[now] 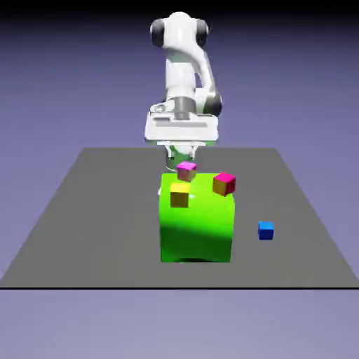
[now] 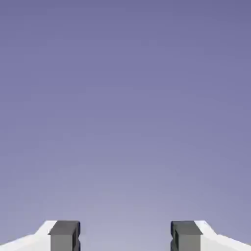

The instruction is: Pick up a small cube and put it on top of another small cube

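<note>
Small blue cube [image 1: 265, 230] sits on the table [image 1: 84, 224] toward its near right corner, just right of the green block [image 1: 195, 224]. I see yellow cube [image 1: 180, 195], two pink cubes [image 1: 224, 184] [image 1: 186, 170] atop the block. Behind, claw [image 1: 181, 152] wide open, holding nothing; fingertips [image 2: 64, 235] frame only backdrop.

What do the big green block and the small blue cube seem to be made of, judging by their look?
Both are rendered, so this is only a guess. The green block looks like smooth, slightly glossy plastic: flat bright colour, a soft light patch on its front, no grain. The blue cube looks like matte plastic or painted wood: even colour, sharp edges, but it is too small to show texture.
</note>
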`<state>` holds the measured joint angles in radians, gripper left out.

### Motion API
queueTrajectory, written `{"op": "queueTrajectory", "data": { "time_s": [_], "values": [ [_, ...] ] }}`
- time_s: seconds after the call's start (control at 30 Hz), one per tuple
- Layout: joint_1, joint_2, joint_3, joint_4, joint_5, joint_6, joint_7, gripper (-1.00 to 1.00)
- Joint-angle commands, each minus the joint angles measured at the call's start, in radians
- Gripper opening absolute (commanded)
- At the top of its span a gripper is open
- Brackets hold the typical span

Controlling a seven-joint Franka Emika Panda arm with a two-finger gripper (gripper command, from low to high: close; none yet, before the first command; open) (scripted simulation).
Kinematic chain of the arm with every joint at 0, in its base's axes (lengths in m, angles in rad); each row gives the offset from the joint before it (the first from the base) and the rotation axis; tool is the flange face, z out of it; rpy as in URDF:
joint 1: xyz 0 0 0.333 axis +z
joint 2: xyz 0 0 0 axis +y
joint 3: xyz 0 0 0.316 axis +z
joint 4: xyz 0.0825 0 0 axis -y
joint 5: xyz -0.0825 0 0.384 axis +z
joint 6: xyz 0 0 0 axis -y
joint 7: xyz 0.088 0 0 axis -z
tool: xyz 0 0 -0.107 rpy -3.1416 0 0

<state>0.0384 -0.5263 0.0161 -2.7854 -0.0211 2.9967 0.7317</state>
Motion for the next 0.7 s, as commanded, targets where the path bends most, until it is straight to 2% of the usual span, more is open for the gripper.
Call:
{"op": "queueTrajectory", "data": {
  "time_s": [0.0,0.67],
  "values": [
    [0.022,0.036,0.013,0.020,-0.018,-0.033,-0.008,0.00],
    [0.459,0.761,0.280,0.428,-0.368,-0.701,-0.163,0.00]
  ]
}}
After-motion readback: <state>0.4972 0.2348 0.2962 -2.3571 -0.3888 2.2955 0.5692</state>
